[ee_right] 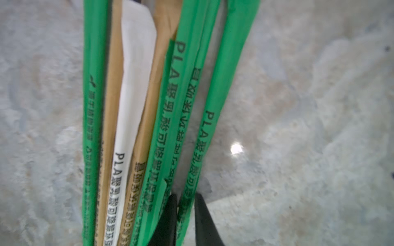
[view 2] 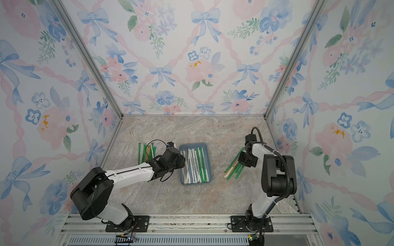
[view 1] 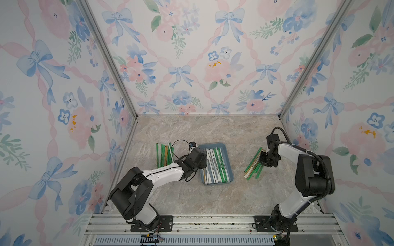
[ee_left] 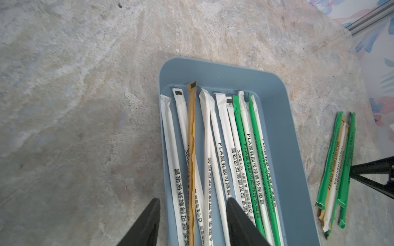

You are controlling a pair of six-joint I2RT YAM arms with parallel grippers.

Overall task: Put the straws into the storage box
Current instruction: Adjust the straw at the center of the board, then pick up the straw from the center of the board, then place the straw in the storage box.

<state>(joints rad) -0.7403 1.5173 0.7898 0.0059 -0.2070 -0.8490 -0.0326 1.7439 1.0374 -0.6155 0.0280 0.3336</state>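
The storage box (view 1: 229, 164), a shallow blue-grey tray, lies mid-table and holds several white, green and tan straws (view 1: 215, 166) lying lengthwise. My left gripper (ee_left: 193, 200) hovers open over the box's left wall (ee_left: 164, 149), one finger outside it and the other above the boxed straws (ee_left: 241, 136), gripping nothing. Loose straws (view 1: 164, 152) lie behind that arm's forearm. A second pile of straws (view 1: 252, 166) lies right of the box. My right gripper (ee_right: 186, 194) is down on this pile, its fingers pinched on either side of the outermost green straw (ee_right: 204, 132).
Floral walls with metal corner posts (view 1: 132, 110) enclose the marble table on three sides. The arm bases are bolted to a rail (view 1: 213, 223) at the front edge. Bare table (view 1: 191, 132) stretches behind the box and in front of it.
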